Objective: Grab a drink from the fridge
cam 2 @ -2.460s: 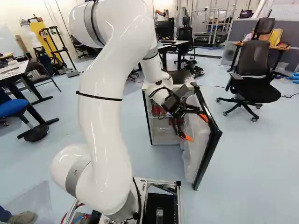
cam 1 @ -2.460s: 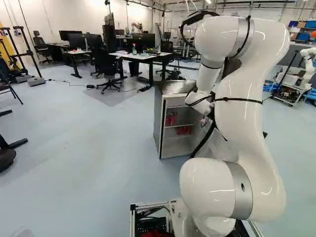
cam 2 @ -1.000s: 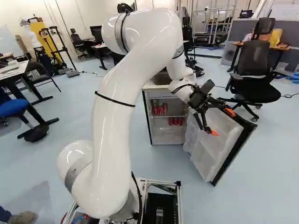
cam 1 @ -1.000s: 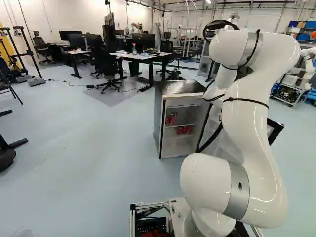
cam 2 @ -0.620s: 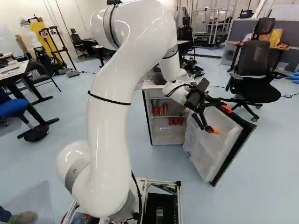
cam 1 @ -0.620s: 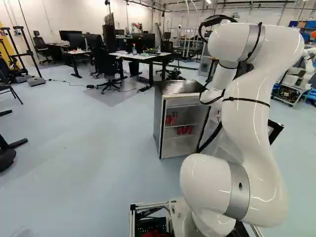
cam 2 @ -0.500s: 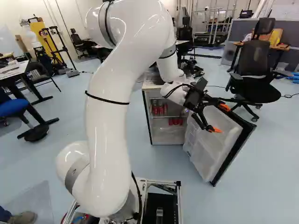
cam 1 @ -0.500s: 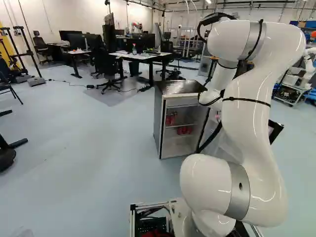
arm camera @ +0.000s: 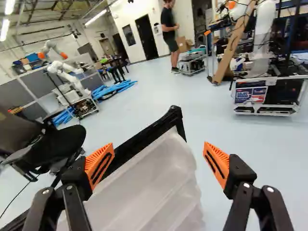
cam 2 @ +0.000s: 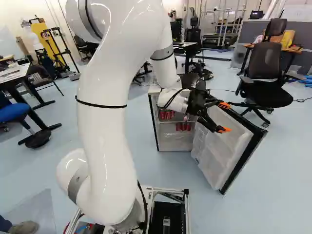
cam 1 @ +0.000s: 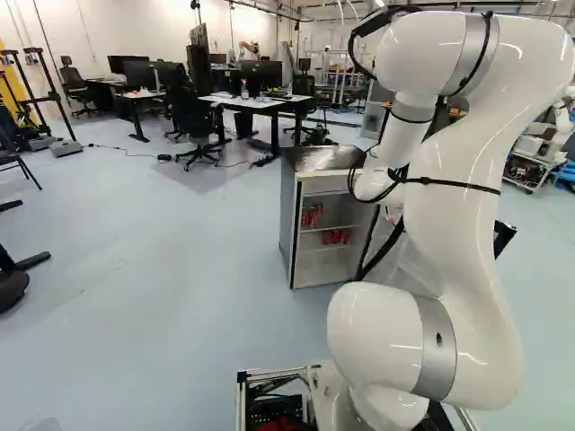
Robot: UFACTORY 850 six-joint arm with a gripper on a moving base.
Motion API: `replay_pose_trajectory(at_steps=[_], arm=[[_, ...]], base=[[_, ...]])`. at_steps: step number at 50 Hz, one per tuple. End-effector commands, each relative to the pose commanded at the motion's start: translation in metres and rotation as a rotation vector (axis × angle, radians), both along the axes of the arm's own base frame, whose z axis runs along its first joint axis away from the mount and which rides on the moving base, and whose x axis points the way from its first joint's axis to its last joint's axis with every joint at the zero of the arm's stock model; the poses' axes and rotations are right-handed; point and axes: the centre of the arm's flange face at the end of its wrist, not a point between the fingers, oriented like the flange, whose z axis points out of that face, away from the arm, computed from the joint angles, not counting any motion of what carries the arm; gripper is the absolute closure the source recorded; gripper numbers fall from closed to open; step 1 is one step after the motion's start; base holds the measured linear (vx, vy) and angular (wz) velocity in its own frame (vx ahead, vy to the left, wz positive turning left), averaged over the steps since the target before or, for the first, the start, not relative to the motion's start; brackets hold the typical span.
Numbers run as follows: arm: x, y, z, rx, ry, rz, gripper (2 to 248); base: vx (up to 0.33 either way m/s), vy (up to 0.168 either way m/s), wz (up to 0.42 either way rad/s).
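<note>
In the right base view my gripper (cam 2: pixel 225 117) is in front of the fridge's swung-out door (cam 2: pixel 223 151), its orange fingertips over the door's inner side. The wrist view shows the gripper (arm camera: pixel 159 163) open, nothing held, with the white door liner (arm camera: pixel 154 187) beyond and between its fingers. The fridge (cam 1: pixel 289 224) stands with its door wide open. Red cans sit on two shelves: an upper group (cam 1: pixel 311 215) and a lower group (cam 1: pixel 335 237). In the right base view my wrist partly covers the upper cans (cam 2: pixel 165 115).
A black office chair (cam 2: pixel 265 73) stands beyond the door. Behind the fridge are desks (cam 1: pixel 256 101). In the wrist view, another robot (arm camera: pixel 67 77) stands on a cart far off, and a second cart (arm camera: pixel 267 96) is on the other side.
The arm has swung outward on the fridge door's inner side, then back toward the fridge, its gripper turning. The door stands wider open than at first. The base has not moved.
</note>
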Motion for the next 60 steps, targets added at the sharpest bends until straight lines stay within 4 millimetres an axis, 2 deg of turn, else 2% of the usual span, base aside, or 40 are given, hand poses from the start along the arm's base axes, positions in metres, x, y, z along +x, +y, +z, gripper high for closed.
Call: replay_pose_trajectory(at_steps=[60], arm=[[-0.072,0.102,0.019,-0.098,0.146,0.719,3]], base=[[0.000,0.000,0.000]])
